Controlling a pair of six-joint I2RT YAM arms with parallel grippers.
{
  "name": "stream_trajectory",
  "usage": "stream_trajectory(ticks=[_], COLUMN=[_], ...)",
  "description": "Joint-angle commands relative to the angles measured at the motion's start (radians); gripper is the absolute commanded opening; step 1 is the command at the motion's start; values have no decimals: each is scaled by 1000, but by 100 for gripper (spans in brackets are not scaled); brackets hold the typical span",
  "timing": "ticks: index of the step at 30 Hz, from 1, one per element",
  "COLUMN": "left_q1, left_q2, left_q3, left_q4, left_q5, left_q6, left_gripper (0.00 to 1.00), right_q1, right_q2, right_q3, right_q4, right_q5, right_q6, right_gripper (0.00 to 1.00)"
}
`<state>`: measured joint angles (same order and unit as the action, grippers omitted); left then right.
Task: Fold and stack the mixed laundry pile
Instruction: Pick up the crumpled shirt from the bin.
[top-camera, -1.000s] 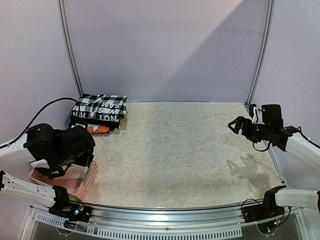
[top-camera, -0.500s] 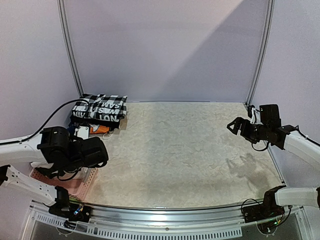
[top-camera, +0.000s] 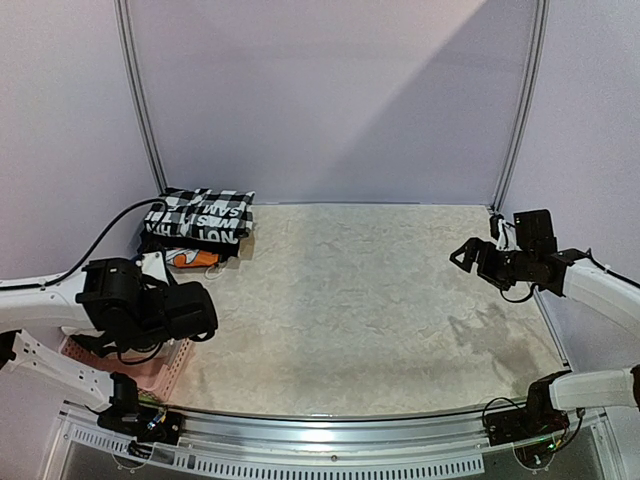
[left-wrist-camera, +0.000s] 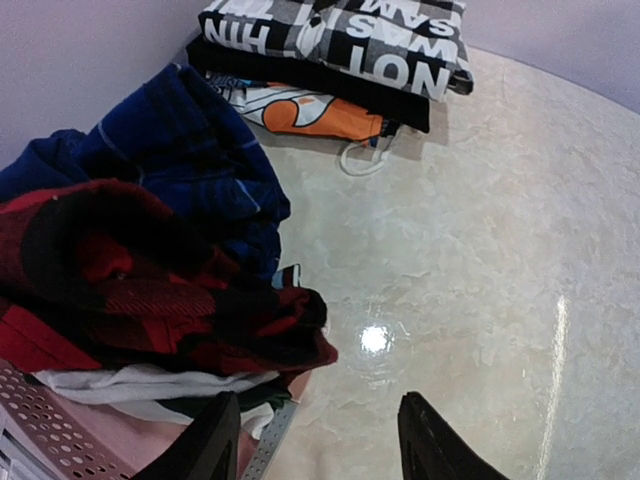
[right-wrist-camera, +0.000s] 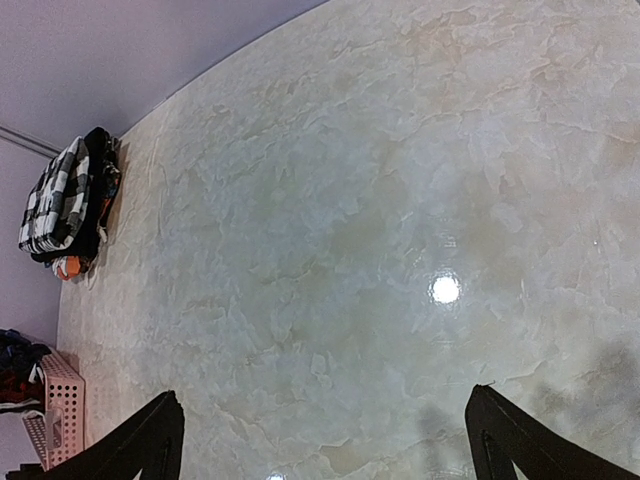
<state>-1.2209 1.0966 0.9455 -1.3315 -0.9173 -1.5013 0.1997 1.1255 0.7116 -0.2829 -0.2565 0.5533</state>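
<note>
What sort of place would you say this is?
Probably a robotics lab work cell, not a home: a left arm and right arm bolted to a marble-look table, plain screen walls on metal poles, plus a pink laundry basket and a folded stack.

The table (left-wrist-camera: 480, 260) is shining like polished, pale-veined stone, smooth and glossy, throwing back bright lamp spots. The red-and-black plaid shirt (left-wrist-camera: 120, 290) is looking soft and matt, a slightly fuzzy woven cloth, and the blue plaid piece (left-wrist-camera: 190, 150) is showing the same dull weave. The pink basket (left-wrist-camera: 40, 420) is looking like hard perforated plastic, faintly sheeny. The frame poles (top-camera: 140, 100) are gleaming like brushed metal.
</note>
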Motion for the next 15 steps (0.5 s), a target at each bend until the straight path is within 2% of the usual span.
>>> stream_trajectory(ticks=[1, 5, 10, 13, 15], left_q1=[58, 135, 317, 371, 383], left_q2=[-63, -68, 43, 52, 31], left_q3=[-20, -13, 59, 110, 117], left_q4=[-254, -158, -145, -162, -88], left_q5=[-9, 62, 185, 201, 252], left_q6=[99, 260, 489, 585, 680], left_gripper=[55, 54, 52, 47, 44], right_q1=[-8, -8, -8, -9, -8], right_q2=[25, 34, 44, 53, 58], right_q3=[26, 28, 29, 31, 31], right_q4=[18, 19, 17, 16, 18], right_q5=[-33, -36, -37, -39, -47], right_q6=[12, 11, 10, 9, 11], right_gripper=[99, 99, 99, 99, 99])
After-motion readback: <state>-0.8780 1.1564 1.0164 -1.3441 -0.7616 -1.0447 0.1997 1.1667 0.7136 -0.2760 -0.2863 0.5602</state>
